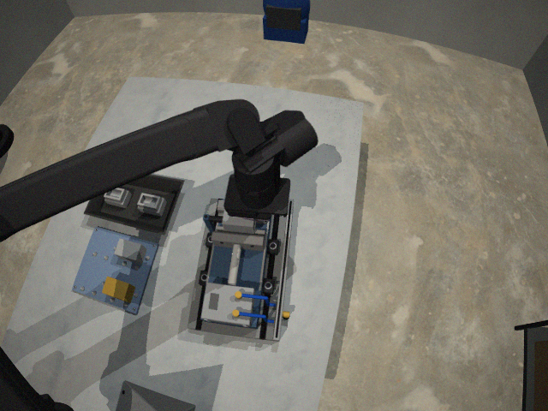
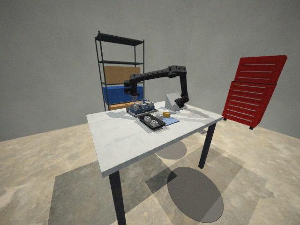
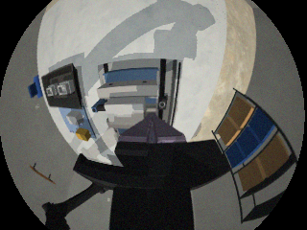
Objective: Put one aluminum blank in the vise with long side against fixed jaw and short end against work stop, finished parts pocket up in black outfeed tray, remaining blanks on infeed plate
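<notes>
My gripper [image 2: 134, 101] [image 3: 152, 116] is shut and empty, pointing down above the jaw end of the vise. A gray blank [image 1: 239, 224] [image 3: 126, 107] lies between the vise jaws, beside the fixed jaw [image 3: 126, 90]; the arm partly hides it in the top view, so its exact contact with jaw and stop cannot be told. Two pocketed parts, one left [image 1: 125, 199] and one right [image 1: 158, 208], sit pocket up in the black tray [image 1: 128, 218] [image 2: 143, 122]. A gray blank [image 1: 128, 248] [image 2: 159, 116] and a brass blank [image 1: 116, 288] [image 2: 166, 114] rest on the infeed plate [image 1: 90, 275] [image 2: 173, 120].
The moving jaw's hosed block [image 1: 223, 302] with blue hoses [image 1: 252, 314] stands at the vise's near end. A rail [image 1: 285, 273] runs along the vise's right side. A gray angled bracket [image 1: 145, 398] [image 2: 172, 102] stands by the arm base.
</notes>
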`<state>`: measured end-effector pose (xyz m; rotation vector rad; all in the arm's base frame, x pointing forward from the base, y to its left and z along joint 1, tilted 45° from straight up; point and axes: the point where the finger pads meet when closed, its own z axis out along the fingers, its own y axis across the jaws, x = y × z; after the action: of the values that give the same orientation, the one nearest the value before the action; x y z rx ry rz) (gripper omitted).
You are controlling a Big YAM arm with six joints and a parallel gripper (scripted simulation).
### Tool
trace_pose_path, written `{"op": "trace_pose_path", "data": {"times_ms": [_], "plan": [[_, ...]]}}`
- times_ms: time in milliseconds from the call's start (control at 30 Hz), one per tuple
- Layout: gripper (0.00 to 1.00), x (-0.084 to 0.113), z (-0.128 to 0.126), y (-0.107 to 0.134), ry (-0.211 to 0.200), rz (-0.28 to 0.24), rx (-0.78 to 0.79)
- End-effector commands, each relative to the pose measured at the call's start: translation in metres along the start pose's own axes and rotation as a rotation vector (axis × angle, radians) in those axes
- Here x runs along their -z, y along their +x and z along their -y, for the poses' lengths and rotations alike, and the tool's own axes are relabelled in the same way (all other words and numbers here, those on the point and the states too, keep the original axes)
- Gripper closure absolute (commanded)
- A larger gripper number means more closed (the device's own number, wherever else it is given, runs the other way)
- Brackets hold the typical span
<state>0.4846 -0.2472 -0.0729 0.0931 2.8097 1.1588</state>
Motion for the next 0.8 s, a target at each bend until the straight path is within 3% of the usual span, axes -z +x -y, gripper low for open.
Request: {"op": "trace_pose_path", "data": {"times_ms": [0,767], "plan": [[1.0,-0.0025,0.0021,-0.0075,0.002,0.001,0.01],[1.0,-0.0014,0.0024,-0.0095,0.004,0.003,0.012]]}}
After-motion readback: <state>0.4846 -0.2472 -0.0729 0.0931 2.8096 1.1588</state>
